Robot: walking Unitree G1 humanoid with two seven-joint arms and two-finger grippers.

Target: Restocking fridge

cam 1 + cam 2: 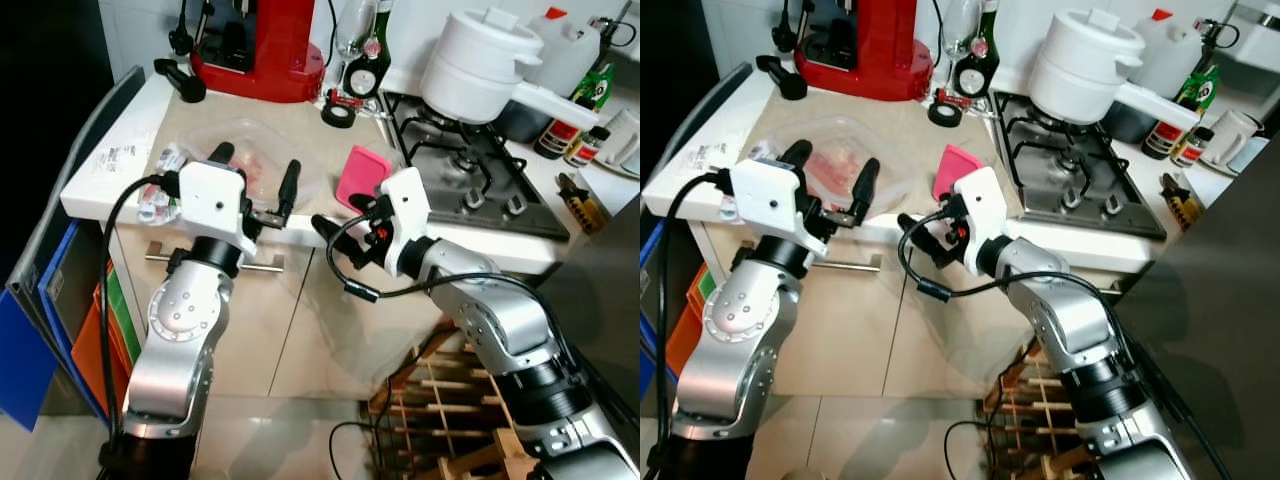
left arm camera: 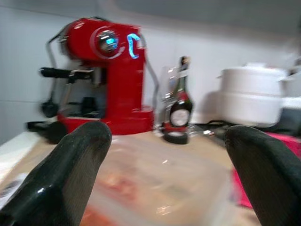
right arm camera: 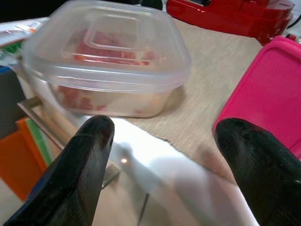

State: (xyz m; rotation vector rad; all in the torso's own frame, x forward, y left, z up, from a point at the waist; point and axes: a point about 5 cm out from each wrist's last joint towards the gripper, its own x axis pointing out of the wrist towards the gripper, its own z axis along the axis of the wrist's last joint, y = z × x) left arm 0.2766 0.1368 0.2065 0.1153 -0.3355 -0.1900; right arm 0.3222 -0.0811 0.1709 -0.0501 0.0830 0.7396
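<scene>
- The counter (image 1: 320,135) carries a red coffee machine (image 1: 262,45) at the far side.
- A clear lidded container (image 3: 106,59) of red food sits near the counter's front edge, left of a pink lid (image 1: 362,175).
- The left gripper (image 1: 255,172) hovers over the container, fingers spread wide.
- The right gripper (image 1: 340,232) waits at the counter edge, fingers wide, holding nothing.

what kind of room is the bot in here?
Almost certainly a home kitchen: a gas hob set into the counter, a red coffee machine at the back, and a white pot on the burners.
</scene>
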